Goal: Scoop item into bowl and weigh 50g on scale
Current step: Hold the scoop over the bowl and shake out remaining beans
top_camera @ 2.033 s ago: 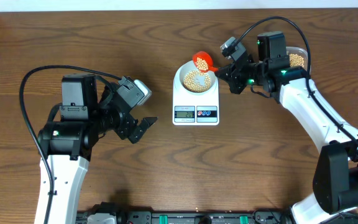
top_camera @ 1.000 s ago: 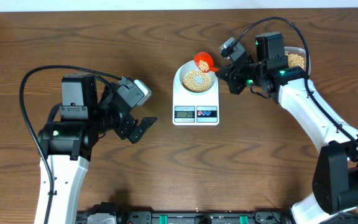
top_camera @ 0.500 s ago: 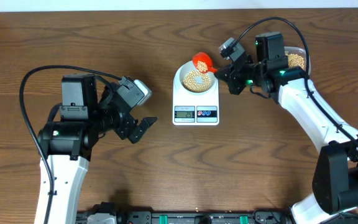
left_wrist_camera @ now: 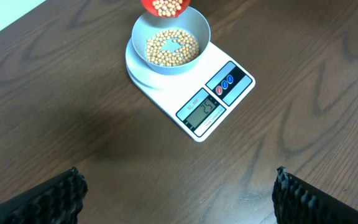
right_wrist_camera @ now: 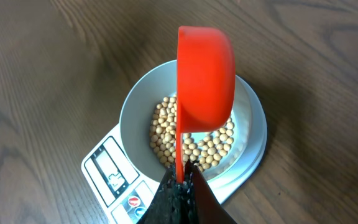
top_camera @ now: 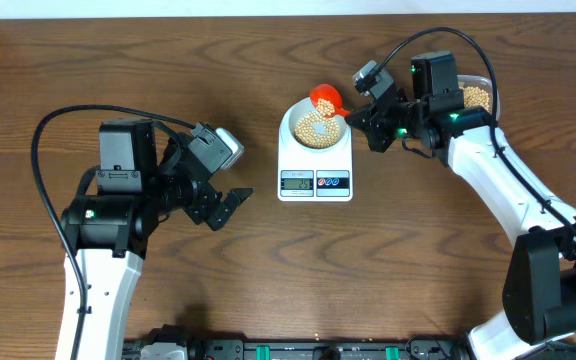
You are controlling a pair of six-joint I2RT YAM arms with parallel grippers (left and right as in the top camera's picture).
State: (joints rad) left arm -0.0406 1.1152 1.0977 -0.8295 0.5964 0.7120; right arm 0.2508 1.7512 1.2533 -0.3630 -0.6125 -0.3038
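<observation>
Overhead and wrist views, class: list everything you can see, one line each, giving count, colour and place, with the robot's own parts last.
Table: one, dark brown wood, under everything.
Scale: one, white, table centre, display toward the robot.
Bowl: one, pale blue-white, on the scale.
Scoop: one, red-orange, held above the bowl's far rim.
Tub: one, clear plastic, far right, partly hidden behind the right arm.
Beans: many, tan-yellow, in the bowl; some in the scoop, more in the tub.
Left gripper: one, black, open and empty, left of the scale.
Right gripper: one, black, shut on the scoop's handle.
</observation>
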